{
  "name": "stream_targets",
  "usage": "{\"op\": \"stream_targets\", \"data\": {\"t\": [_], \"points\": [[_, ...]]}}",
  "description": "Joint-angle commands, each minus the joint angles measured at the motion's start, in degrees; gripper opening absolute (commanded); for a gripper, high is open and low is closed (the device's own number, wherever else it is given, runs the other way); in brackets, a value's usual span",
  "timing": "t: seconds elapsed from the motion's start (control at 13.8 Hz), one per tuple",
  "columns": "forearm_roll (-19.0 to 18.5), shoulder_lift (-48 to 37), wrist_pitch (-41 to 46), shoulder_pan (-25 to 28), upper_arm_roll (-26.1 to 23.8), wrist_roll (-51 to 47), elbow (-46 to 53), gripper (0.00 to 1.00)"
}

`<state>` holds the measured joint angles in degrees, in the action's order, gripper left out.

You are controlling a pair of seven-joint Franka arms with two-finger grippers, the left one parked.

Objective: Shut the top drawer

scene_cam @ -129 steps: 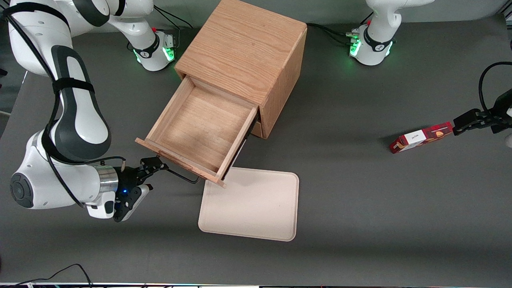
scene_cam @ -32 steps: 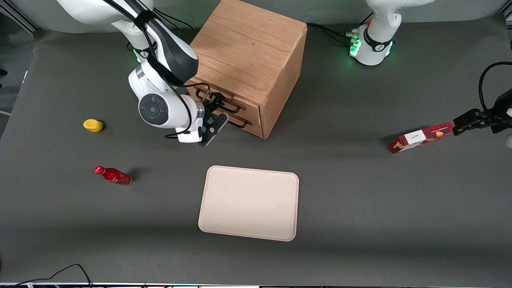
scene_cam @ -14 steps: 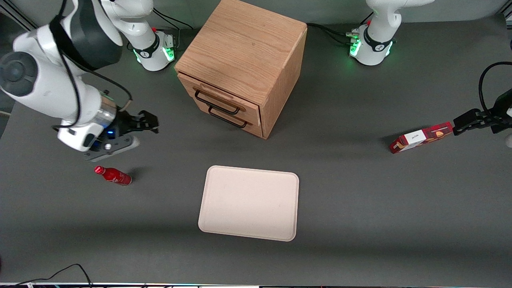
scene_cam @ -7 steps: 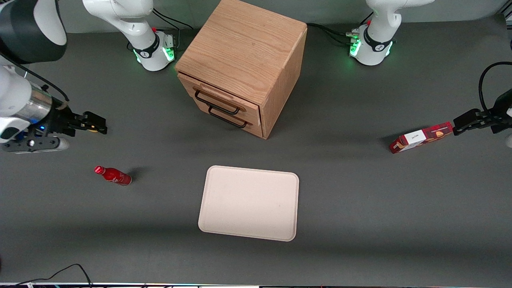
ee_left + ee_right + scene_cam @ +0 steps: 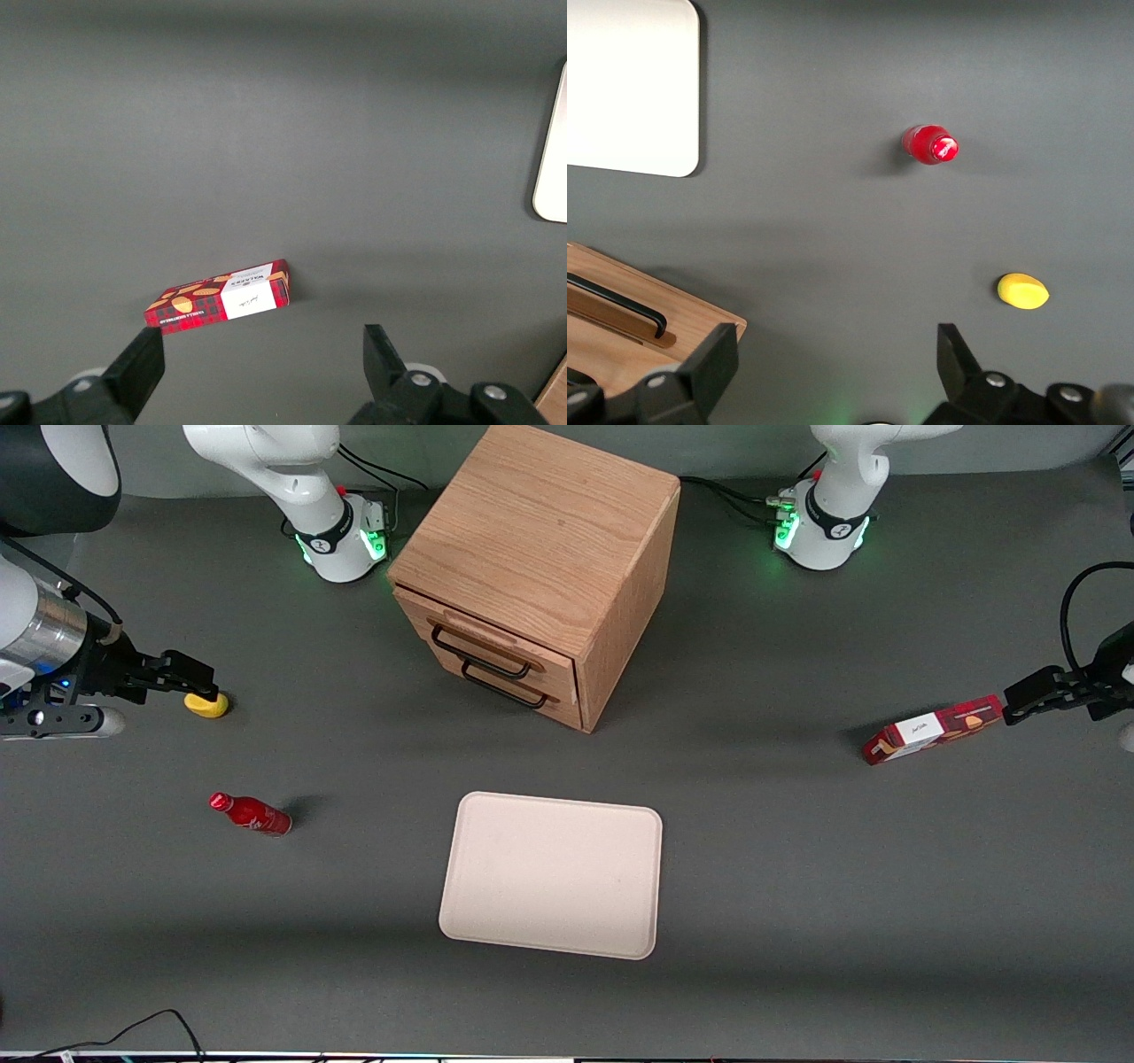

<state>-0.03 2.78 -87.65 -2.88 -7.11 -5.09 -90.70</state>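
Grey matting covers the whole table (image 5: 797,868). Toward its farther edge stands the oak cabinet (image 5: 540,522), its top drawer (image 5: 483,638) pushed in flush above the lower drawer front (image 5: 509,682). The gripper (image 5: 190,682) hangs well away at the working arm's end, fingers (image 5: 709,367) spread apart and holding nothing, high above the table, where a yellow lemon-like piece (image 5: 206,705) lies. A red bottle (image 5: 250,813) stands nearer the camera. A cream tray (image 5: 554,875) lies in front of the cabinet; a red snack box (image 5: 930,731) rests toward the parked arm's end.
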Motion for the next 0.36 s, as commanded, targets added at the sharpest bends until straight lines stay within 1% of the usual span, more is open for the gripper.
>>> {"op": "stream_targets", "data": {"t": [0.0, 0.29], "points": [[-1.11, -0.76, 0.55, 0.42, 0.51, -2.2, -0.35, 1.0], [-1.2, -0.67, 0.38, -0.2, 0.95, -3.08, -0.35, 1.0]]}}
